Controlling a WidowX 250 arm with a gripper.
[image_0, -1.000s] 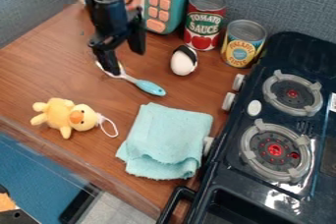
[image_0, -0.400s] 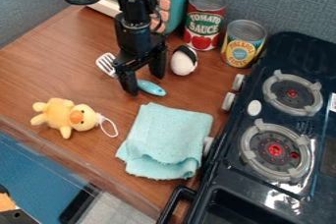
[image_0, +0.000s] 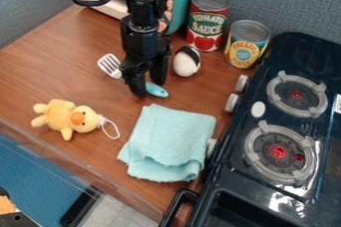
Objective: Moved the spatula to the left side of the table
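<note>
- Gripper (image_0: 150, 88): partly open, modest gap between fingers, down over spatula handle; can't tell if it has hold of it.
- Slotted spatula (image_0: 109, 65): flat on wooden table (image_0: 47, 66), white head left of gripper in view, blue handle end poking out by the fingertips, just above folded teal cloth (image_0: 170, 141).
- Black-and-white egg-shaped toy (image_0: 186, 62): near gripper.

The arm (image_0: 141, 37) was black, with blocky jointed segments; a thick black cable (image_0: 88, 4) formed a loop; the gripper (image_0: 148, 87) had two black fingers.
</note>
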